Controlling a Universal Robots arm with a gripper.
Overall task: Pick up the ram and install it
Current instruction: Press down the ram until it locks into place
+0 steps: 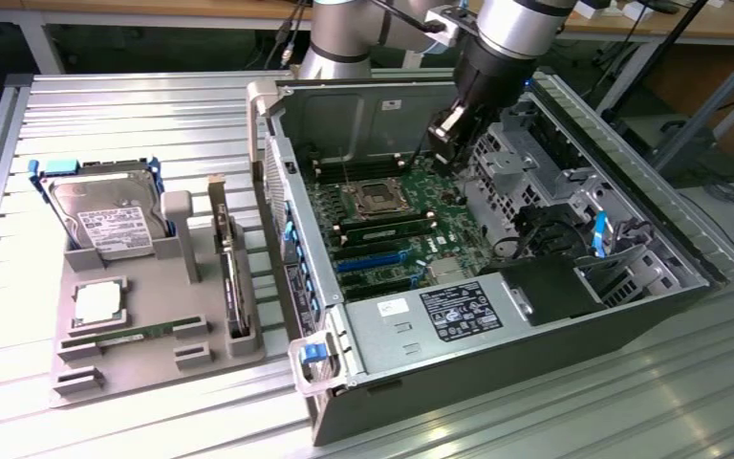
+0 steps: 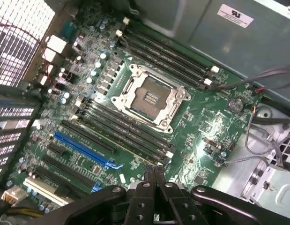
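Just beside the square silver-framed processor socket (image 1: 377,198) (image 2: 149,96), within the open grey steel computer case (image 1: 533,330):

Item 1, black two-fingered gripper (image 1: 428,158) (image 2: 154,172). Hanging low over the green motherboard (image 1: 442,239) (image 2: 205,126), near the end of the long black memory slots (image 2: 121,129) flanking the socket. Pinching fully closed, fingertips meeting, carrying nothing.

Item 2, long narrow green ram stick (image 1: 386,228). Appearing to sit in a slot right alongside the socket in the exterior view; not telling for certain how deep it is seated.

Item 3, second green ram stick (image 1: 131,333). Standing on its long edge in the grey moulded parts tray (image 1: 150,368), well apart from the socket, outside the case toward the exterior view's left.

Hazards, as judged:
- Risking a scrape across the board or small upright capacitors (image 2: 100,65) near the socket, owing to closed fingertips travelling so low.
- Risking bent contacts in the uncovered socket, should any drift carry the tips over it.
- Risking a tilted, half-latched stick, should pressure be landing at one end of the slot alone.
- Risking a snag on the loose grey cables (image 2: 271,140) on the far side of the board from the socket.
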